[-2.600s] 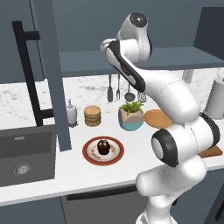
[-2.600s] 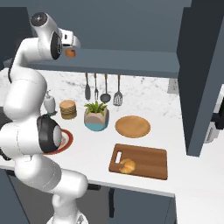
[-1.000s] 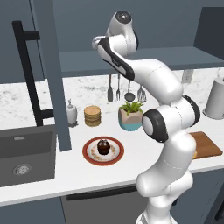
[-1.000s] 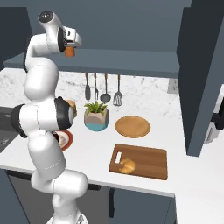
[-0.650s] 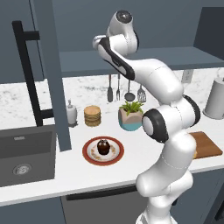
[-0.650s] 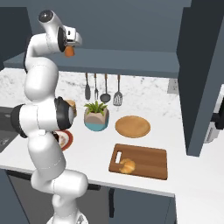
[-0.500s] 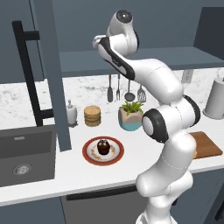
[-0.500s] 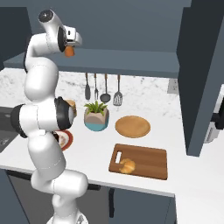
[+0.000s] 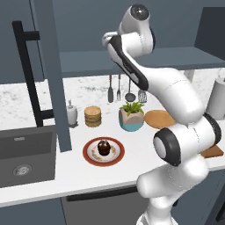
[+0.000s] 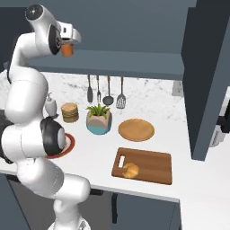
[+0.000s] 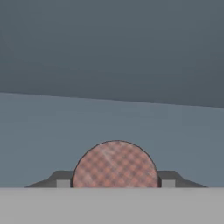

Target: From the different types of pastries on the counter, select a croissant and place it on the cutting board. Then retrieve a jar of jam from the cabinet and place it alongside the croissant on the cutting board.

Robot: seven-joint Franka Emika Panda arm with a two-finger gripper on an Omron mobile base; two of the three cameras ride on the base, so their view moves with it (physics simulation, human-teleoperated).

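Observation:
My gripper is up at the cabinet shelf, shut on the jar of jam, a small orange-brown cylinder. In the hand view the jar's round lid sits between the two dark fingertips, with the shelf floor and the cabinet's back wall behind it. The golden croissant lies on the left part of the brown cutting board on the white counter. A dark cupcake sits on a red-rimmed plate, and a stack of tan cakes stands behind it.
The open cabinet door with its black bar handle hangs left of the arm. Utensils hang under the shelf. A potted plant, a round wooden plate, a white soap bottle and the dark sink share the counter.
The arm is about as far into the cabinet as in the earliest frames, and the gripper has shut on the jar. Over the last second the arm has moved.

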